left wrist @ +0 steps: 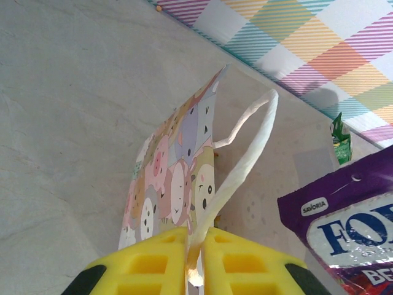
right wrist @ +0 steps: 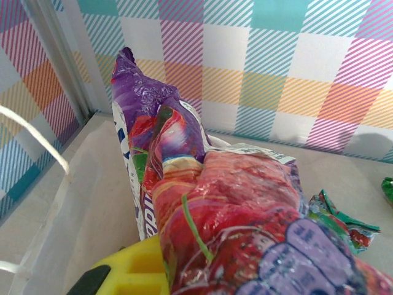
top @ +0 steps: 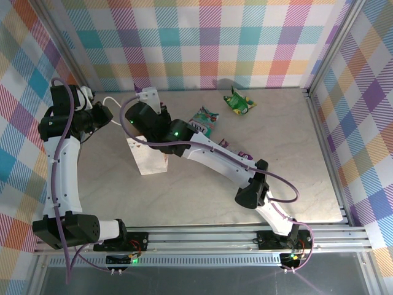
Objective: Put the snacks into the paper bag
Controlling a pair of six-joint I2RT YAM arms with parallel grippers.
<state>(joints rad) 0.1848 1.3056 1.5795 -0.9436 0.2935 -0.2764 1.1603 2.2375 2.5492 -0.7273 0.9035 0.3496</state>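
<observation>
Left wrist view: the left gripper [left wrist: 195, 249] is clamped tight on the white cord handle [left wrist: 245, 153] of the paper bag [left wrist: 178, 178], whose animal-printed wall rises just beyond it. A purple FOX'S packet [left wrist: 344, 227] hangs beside the bag's top. In the right wrist view the right gripper [right wrist: 196, 270] pinches that packet. From the top external view, the bag stands left of centre on the table [top: 295, 160], under the right arm. Farther back lie a teal packet [top: 204, 121] and a green packet [top: 238, 101], slightly apart.
</observation>
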